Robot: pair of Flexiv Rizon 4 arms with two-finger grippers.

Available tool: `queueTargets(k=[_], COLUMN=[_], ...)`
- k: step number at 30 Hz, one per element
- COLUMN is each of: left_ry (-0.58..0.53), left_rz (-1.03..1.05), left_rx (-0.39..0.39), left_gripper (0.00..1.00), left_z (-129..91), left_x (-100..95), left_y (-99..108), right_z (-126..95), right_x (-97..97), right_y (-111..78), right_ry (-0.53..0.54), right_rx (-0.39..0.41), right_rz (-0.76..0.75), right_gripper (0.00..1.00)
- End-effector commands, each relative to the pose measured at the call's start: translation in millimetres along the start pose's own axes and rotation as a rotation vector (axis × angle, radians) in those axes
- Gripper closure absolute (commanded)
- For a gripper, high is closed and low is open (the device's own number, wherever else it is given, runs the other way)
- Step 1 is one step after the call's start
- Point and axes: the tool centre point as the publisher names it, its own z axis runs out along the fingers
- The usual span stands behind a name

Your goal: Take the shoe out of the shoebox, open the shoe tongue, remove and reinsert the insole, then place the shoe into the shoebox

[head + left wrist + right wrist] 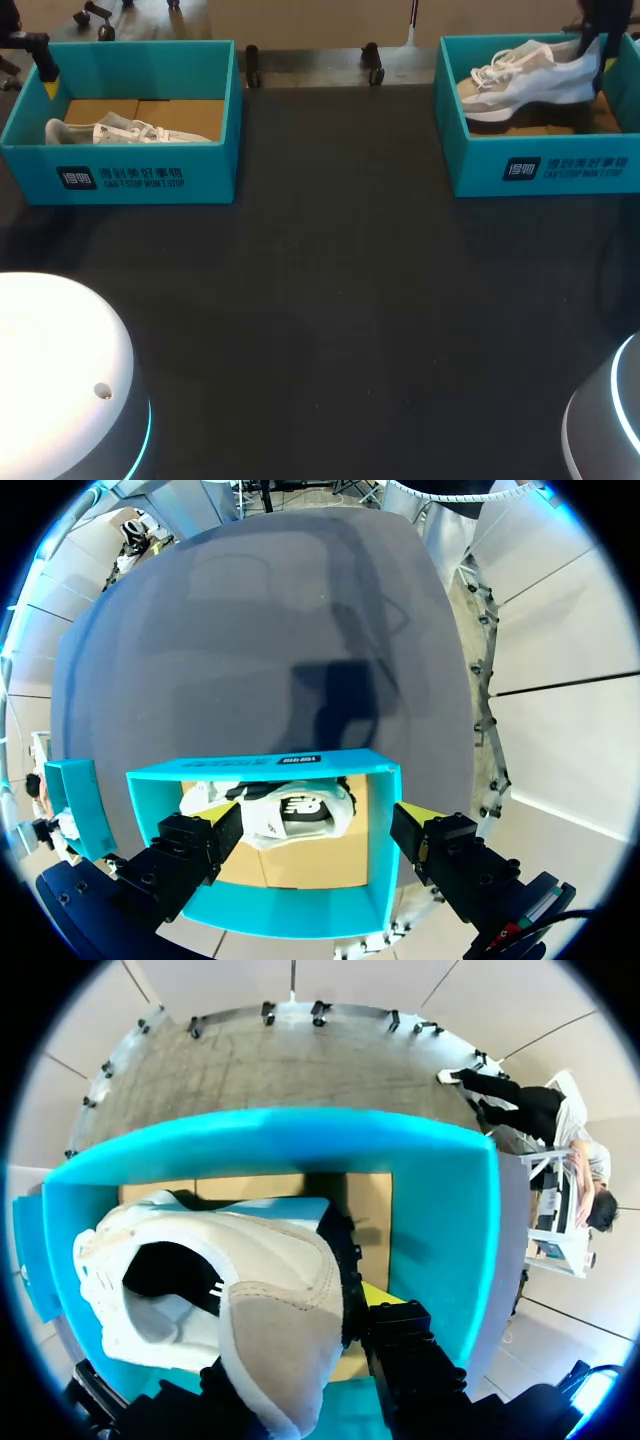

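The shoe hangs heel-up, its heel clamped in the right gripper, with the toe dipping into the right shoebox at the far right of the table. At the far left, the left gripper hovers spread wide above the left shoebox, where a second shoe lies inside.

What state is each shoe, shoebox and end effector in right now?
left shoebox: open, shoe inside.
left shoe: lying in its box, not gripped.
right shoebox: open.
right shoe: gripped at the heel, tilted toe-down over its box.
left end effector: open, above the left shoebox.
right end effector: shut on the right shoe.
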Motion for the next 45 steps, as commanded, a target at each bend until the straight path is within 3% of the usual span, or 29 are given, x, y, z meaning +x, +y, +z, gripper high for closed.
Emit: queueTargets(k=[1, 10, 18, 33, 45], left_ry=[0.002, 0.002, 0.002, 0.002, 0.002], left_rz=[0.001, 0.001, 0.001, 0.001, 0.001], left_rx=[-0.002, -0.002, -0.002, -0.002, -0.002], left_gripper=[0.0, 0.0, 0.0, 0.0, 0.0], left_z=[-0.4, -0.4, -0.4, -0.4, -0.4], left_x=[0.3, 0.3, 0.3, 0.3, 0.3], left_y=[-1.2, -1.2, -1.2, -1.2, -1.2], right_z=[-37.9, -65.3, -88.0, -87.1, -104.4], right_x=[7.5, 15.4, 10.5, -19.7, -29.7], right_y=[-37.9, -68.8, -87.6, -78.5, -83.0], right_ry=[-0.005, 0.012, 0.022, -0.019, -0.012], right_rx=[-0.064, -0.1, -0.132, -0.136, -0.149], right_rz=[0.001, -0.014, -0.014, -0.042, -0.035], right_gripper=[1.0, 1.0, 1.0, 1.0, 1.0])
